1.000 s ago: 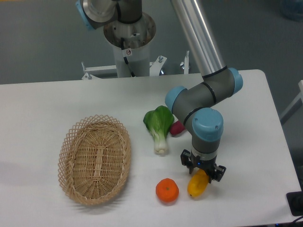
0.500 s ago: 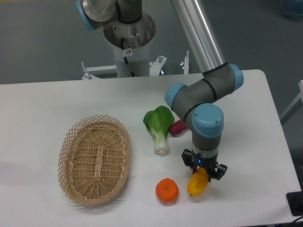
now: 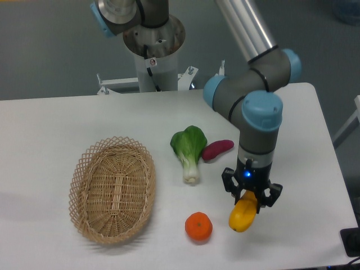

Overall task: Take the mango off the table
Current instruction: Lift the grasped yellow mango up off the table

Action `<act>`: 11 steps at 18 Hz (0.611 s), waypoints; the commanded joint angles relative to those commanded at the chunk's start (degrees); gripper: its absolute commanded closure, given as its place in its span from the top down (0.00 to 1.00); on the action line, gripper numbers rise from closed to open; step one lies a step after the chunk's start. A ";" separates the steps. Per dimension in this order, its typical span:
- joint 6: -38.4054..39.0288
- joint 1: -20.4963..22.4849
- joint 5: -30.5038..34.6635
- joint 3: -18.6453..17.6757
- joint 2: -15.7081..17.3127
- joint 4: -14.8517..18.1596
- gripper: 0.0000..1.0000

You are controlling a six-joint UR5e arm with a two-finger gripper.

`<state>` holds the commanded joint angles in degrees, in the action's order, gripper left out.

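Gripper (image 3: pixel 251 196) pointing down, jaws clamped on upper end of mango (image 3: pixel 242 214), yellow body hanging below the jaws over table (image 3: pixel 50 124). Left of the jaws: orange (image 3: pixel 198 226), bok choy (image 3: pixel 189 149), purple sweet potato (image 3: pixel 217 149), wicker basket (image 3: pixel 113 188) farthest left.

Sitting on the surface (image 3: pixel 67 118) I'm counting one orange (image 3: pixel 198 226), one bok choy (image 3: pixel 189 149), one purple sweet potato (image 3: pixel 217 149) and one wicker basket (image 3: pixel 112 188).
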<state>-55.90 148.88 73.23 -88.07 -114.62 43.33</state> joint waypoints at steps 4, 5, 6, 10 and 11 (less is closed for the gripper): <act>0.18 2.20 -2.82 -0.44 2.99 0.00 0.54; 0.09 2.73 -3.44 -0.44 3.17 0.09 0.54; 0.18 2.99 -4.23 -0.53 3.52 0.09 0.54; 0.18 3.17 -4.76 -0.88 4.31 0.09 0.54; 0.18 3.17 -4.76 -0.88 4.31 0.09 0.54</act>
<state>-55.72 152.05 68.47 -88.95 -110.30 43.42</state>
